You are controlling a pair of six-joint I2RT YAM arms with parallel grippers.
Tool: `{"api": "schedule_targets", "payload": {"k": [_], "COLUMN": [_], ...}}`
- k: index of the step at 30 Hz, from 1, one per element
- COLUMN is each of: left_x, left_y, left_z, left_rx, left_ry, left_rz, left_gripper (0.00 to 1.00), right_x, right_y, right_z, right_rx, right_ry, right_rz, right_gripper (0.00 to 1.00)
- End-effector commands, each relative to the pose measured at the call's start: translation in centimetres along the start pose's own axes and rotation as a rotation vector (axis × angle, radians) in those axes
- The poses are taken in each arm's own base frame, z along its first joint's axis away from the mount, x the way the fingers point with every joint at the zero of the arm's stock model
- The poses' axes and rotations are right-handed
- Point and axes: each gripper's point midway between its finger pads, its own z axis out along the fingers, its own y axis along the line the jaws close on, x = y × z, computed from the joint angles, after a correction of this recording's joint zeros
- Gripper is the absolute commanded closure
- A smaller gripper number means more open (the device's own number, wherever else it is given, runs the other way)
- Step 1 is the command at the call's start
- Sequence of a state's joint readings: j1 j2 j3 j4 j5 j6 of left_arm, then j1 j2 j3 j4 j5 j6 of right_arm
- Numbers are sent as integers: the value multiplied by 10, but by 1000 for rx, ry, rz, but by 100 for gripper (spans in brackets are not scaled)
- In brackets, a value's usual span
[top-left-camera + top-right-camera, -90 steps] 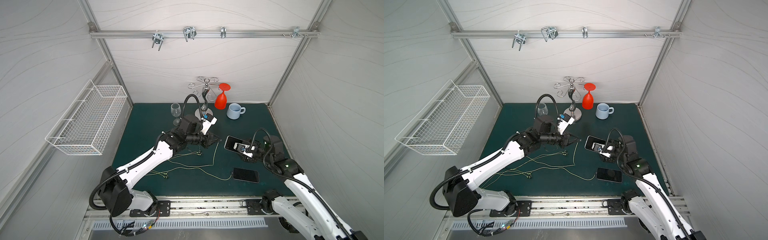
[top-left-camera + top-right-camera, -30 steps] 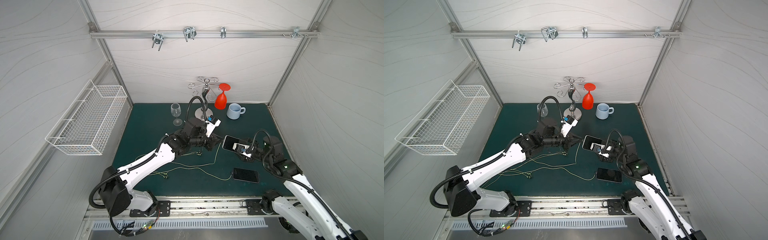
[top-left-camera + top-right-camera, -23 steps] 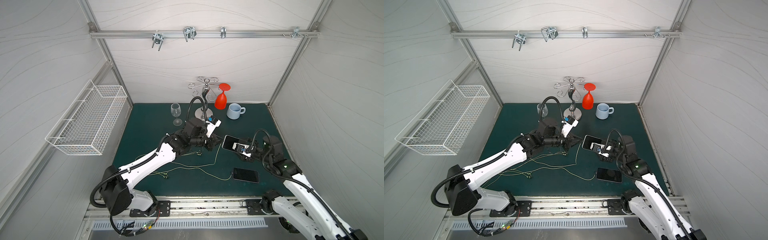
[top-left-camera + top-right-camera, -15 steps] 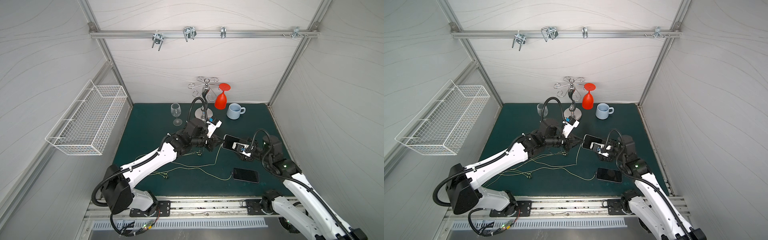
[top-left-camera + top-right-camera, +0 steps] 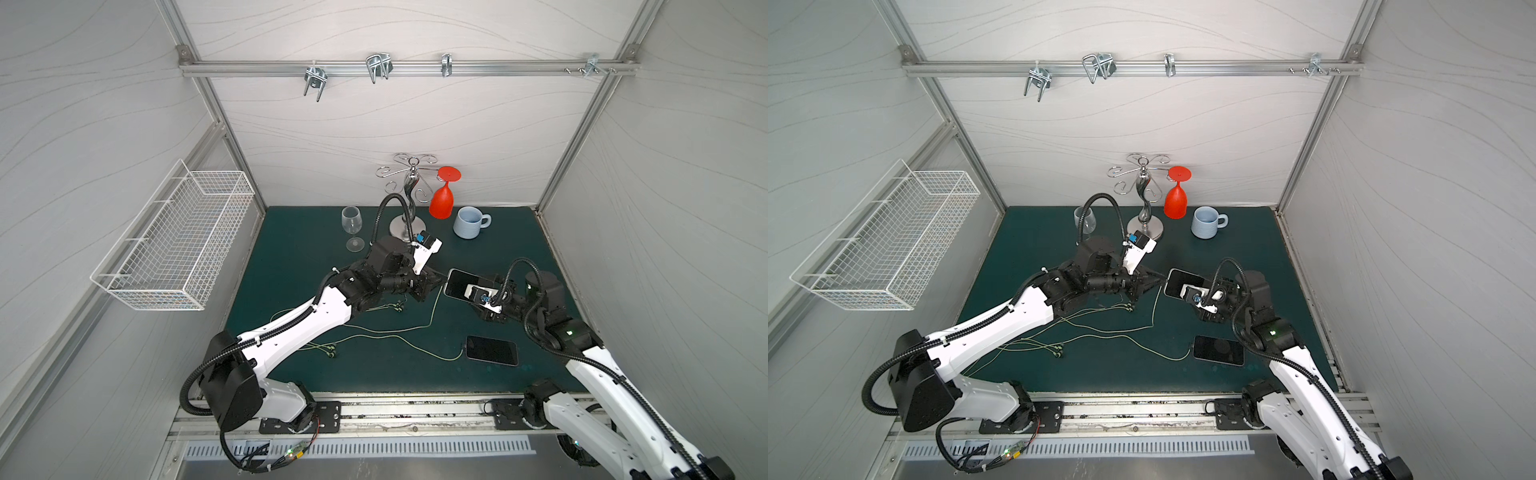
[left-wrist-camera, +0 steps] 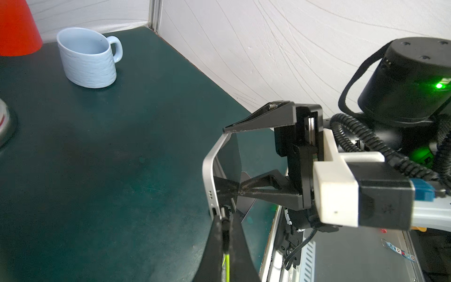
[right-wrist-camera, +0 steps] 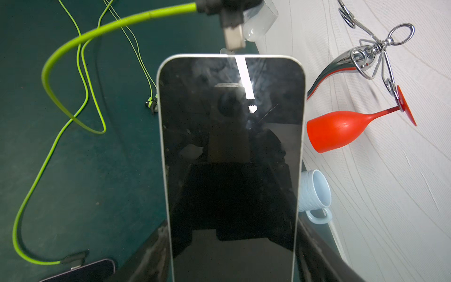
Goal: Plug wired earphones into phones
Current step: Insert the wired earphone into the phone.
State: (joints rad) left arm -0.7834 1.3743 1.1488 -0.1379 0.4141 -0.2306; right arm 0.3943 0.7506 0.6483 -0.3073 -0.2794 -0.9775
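A black phone is held above the mat in my right gripper, whose fingers clamp its two long sides. In both top views this phone points its short end at my left gripper. My left gripper is shut on the dark plug of one set of yellow-green earphones. The plug's tip is just short of the phone's end edge; it is not inside the port. A second phone lies flat near the front with the other earphones plugged in.
A chrome glass stand with a hanging red goblet, a blue mug and a clear wine glass stand along the back. A white wire basket hangs on the left wall. Earbuds and loose cable lie mid-mat.
My left gripper has carried the plug rightward until it is just short of the phone's end. The right gripper has shifted the phone slightly toward it. Both grips are unchanged.
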Motion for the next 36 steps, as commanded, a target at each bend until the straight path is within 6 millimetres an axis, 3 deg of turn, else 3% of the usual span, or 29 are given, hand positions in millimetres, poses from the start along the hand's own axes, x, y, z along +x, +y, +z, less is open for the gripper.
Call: {"api": "schedule_targets", "payload": {"k": [1,13,36], "left_x": [-16,-5,-5], "left_y": [-3,3,-3], "left_z": [-5,0,3], "left_rx": [1,-18,26], "left_ry": [-62,-26,-24], "left_rz": [32,30,13], "left_gripper": [100,100,100], "right_x": [-14,-18,-22], "right_y": [-9,-11,-17], "right_z": [-5,-6,-3], "right_rx": [41,45,53], "right_ry": [-52,-70,-76], "right_rz": [-53,-50,-56], "right_gripper": [27,27,27]}}
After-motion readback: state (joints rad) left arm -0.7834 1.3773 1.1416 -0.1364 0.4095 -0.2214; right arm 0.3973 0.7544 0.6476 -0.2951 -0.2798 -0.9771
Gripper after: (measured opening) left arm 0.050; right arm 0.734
